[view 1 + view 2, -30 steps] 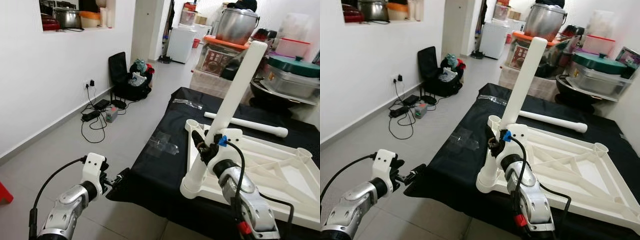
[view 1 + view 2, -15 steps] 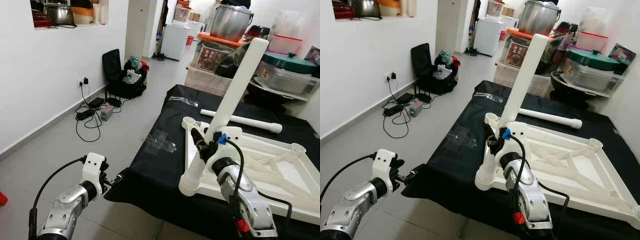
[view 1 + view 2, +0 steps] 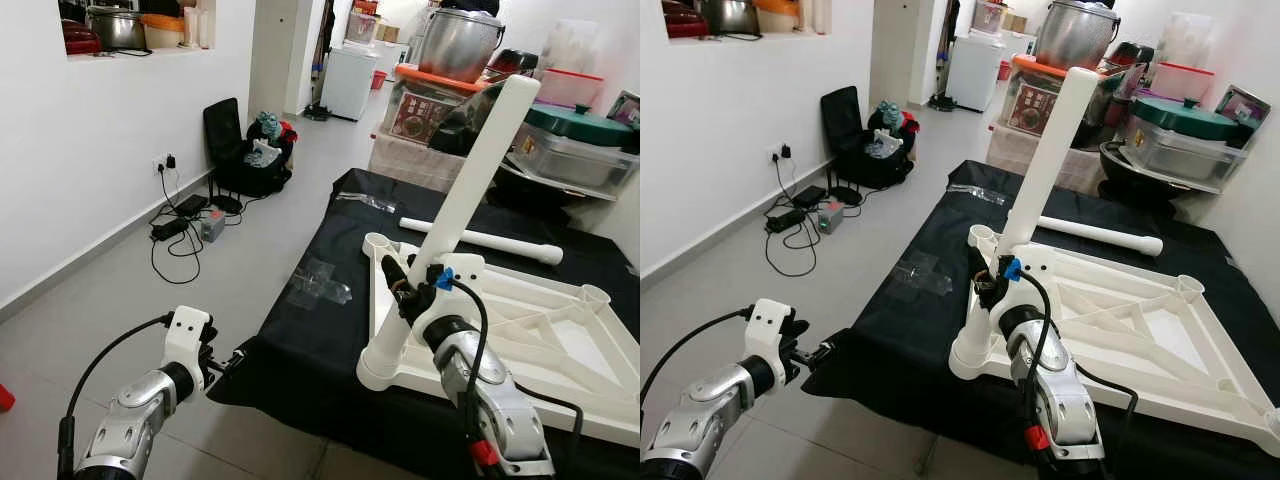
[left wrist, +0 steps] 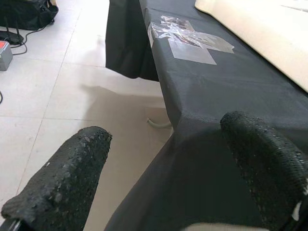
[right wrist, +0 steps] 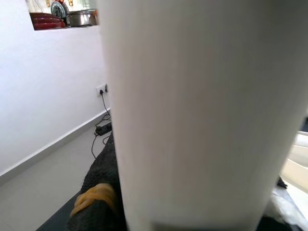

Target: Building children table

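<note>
Across the right half of your head view lies the tabletop, draped in black cloth, with grey floor tiles to its left. On that cloth you see the large white plastic children's table frame lying flat, its ribbed underside up and round sockets at its corners. Rising from the frame's near left corner is the long white plastic table leg, tilted up and to the right, its wide lower end resting at that corner. Your right gripper is on the leg low down, jaws closed around it; in the right wrist view the leg stands directly against the camera. A second white leg tube lies flat on the cloth beyond the frame, apart from it.

Behind the tabletop you have stacked plastic storage boxes with a large metal pot on top. A black bag and a tangle of cables sit by the white wall.

Your left gripper hovers low just off the tabletop's near left corner, jaws spread wide and holding nothing; the left wrist view shows both black fingers apart with the hanging cloth between them. Crumpled clear plastic wrap lies on the cloth near the left edge.
</note>
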### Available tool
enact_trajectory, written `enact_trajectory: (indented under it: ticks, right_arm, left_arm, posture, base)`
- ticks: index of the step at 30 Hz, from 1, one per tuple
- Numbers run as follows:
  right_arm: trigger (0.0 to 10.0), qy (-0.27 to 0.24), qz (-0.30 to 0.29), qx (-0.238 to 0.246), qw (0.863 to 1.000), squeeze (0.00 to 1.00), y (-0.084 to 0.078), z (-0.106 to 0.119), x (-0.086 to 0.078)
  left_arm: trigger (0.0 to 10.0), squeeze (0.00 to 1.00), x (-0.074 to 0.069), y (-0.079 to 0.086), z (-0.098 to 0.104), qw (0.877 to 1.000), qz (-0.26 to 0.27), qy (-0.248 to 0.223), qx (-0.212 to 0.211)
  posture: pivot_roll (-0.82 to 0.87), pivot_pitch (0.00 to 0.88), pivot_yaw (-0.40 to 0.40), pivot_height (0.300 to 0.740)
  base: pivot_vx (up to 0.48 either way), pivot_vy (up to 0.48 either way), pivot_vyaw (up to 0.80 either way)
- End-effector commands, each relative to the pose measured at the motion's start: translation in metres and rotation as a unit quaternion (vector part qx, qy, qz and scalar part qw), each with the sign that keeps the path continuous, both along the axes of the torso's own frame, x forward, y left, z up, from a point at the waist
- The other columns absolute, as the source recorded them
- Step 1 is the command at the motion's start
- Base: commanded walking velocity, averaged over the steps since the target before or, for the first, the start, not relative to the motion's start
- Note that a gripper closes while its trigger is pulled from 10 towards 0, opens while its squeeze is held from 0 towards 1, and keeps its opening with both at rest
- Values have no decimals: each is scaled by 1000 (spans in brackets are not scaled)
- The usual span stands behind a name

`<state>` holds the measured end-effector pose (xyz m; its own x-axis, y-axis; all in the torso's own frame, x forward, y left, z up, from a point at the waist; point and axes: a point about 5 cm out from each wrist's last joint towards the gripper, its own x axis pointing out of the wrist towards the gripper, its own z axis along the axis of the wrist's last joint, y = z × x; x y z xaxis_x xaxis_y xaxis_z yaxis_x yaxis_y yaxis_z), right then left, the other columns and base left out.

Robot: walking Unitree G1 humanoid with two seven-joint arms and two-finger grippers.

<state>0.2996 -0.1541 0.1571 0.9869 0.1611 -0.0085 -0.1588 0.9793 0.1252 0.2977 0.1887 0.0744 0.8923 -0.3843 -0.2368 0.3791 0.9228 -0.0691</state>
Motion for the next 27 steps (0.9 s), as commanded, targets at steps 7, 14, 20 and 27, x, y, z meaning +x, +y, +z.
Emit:
enact_trajectory:
  ticks: [7,14,20,27]
  right_arm:
    - [10000,113,-19,-23,993,0,-9,-48,-10]
    - [10000,90,-13,-22,996,0,-8,-39,-9]
    - [10000,74,-14,-17,997,0,-8,-33,-7]
    - [10000,63,-16,-12,998,0,-7,-30,-6]
  left_arm:
    - [10000,0,3,-5,1,1000,-14,-1,5]
    - [10000,0,4,-6,1,1000,-17,-2,5]
    - [10000,0,4,-6,1,1000,-18,-2,4]
    - [10000,0,5,-7,1,1000,-19,-3,4]
  posture:
    - [48,0,-131,740]
    - [43,0,-129,740]
    - [43,0,-128,740]
    - [42,0,-127,740]
  base:
    - [0,0,0]
    - [0,0,0]
    - [0,0,0]
    - [0,0,0]
